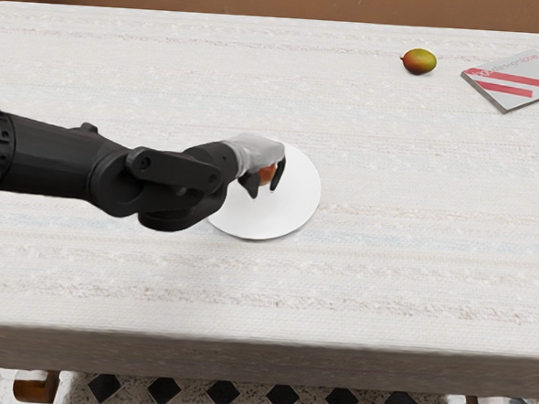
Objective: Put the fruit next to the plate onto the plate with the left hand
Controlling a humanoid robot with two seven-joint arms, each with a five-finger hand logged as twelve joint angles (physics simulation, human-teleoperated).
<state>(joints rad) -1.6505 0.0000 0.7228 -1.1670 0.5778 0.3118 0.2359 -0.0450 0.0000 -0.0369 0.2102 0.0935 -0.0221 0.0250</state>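
A white round plate [287,208] lies near the middle of the table. My left hand [262,172] reaches in from the left and hovers over the plate's left part. Its fingers are curled around a small orange-red fruit [267,174], of which only a sliver shows between them. A second fruit, a green-and-red mango [419,61], lies far off at the back right of the table. The right arm does not show.
A white booklet with red stripes [516,81] lies at the back right corner, beside the mango. The table's front edge [261,343] runs across the bottom of the view. My dark left forearm [89,163] stretches over the table's left side.
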